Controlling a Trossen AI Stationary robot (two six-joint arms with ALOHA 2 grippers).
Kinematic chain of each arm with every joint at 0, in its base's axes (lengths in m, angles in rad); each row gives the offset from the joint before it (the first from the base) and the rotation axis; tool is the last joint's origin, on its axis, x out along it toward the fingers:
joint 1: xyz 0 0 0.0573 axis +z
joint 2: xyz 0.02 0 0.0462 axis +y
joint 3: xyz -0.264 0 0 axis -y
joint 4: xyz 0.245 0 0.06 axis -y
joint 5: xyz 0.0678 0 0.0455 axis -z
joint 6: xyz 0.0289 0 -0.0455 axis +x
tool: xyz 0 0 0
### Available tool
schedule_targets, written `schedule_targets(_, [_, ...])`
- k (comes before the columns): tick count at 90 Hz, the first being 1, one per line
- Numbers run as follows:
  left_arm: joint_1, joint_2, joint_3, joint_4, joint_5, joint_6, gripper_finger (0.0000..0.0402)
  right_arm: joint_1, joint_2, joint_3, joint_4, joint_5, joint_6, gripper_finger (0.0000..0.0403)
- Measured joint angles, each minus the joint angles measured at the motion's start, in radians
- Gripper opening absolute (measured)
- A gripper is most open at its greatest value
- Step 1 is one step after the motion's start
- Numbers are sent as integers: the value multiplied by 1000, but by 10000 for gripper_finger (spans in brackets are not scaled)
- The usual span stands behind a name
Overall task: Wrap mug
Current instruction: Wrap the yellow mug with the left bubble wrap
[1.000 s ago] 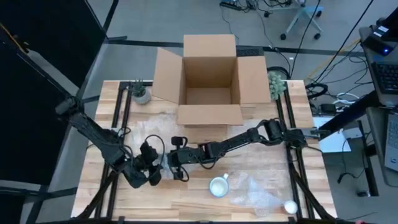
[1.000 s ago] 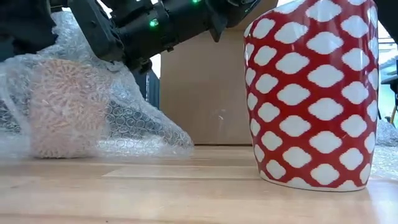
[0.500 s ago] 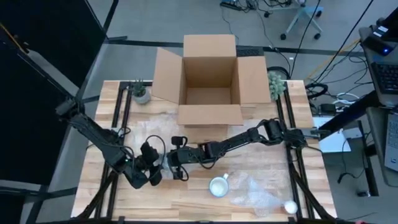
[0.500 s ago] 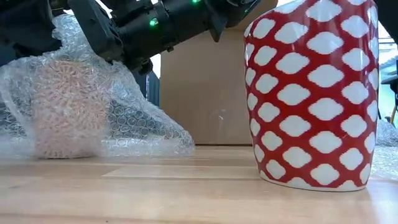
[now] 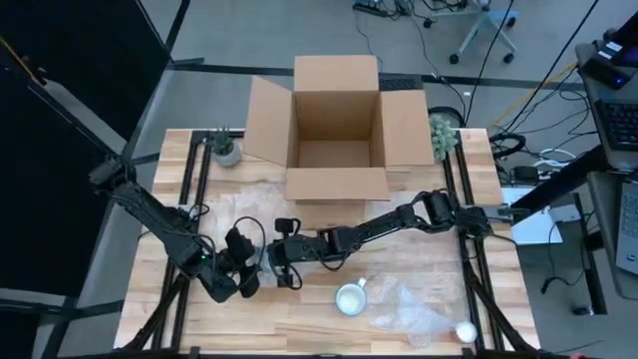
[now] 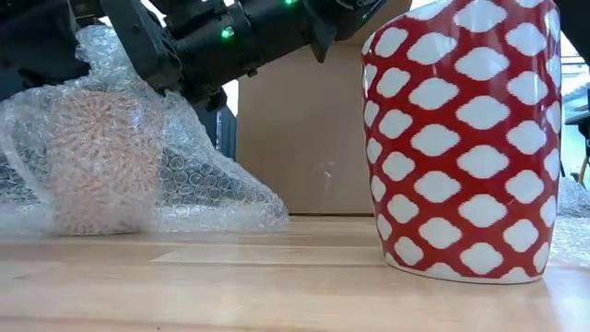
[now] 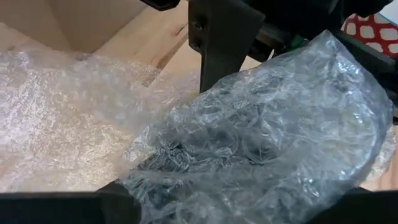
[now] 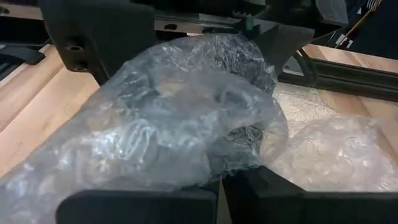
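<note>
From above, the left claw [image 5: 244,267] and right claw [image 5: 282,261] met at the front left of the pale wooden desk [image 5: 159,199], both pinching one crumpled clear bubble wrap bundle [image 6: 111,157]. Whether a mug sat inside could not be told. A red-and-white patterned ceramic mug [image 5: 350,298] stood unwrapped just to the right. Good wrapping probably meant keeping the film taut. Behind stood an open brown cardboard box [image 5: 336,130]; beyond, office flooring and cables.

Bubble wrap [image 7: 261,137] hides its contents and both tools' fingertips, while the red-and-white mug [image 6: 466,138] is cut off at top.
</note>
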Motion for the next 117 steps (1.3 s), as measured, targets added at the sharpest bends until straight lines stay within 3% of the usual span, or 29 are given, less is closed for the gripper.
schedule_targets(18, [0,0,0,1,5,0,180,-3,0,0,0,0,135,0])
schedule_targets(74, [0,0,0,3,5,2,180,-3,-5,-1,-1,0,123,0])
schedule_targets(117, [0,1,-1,2,5,26,180,-16,-93,-3,-168,3,91,0])
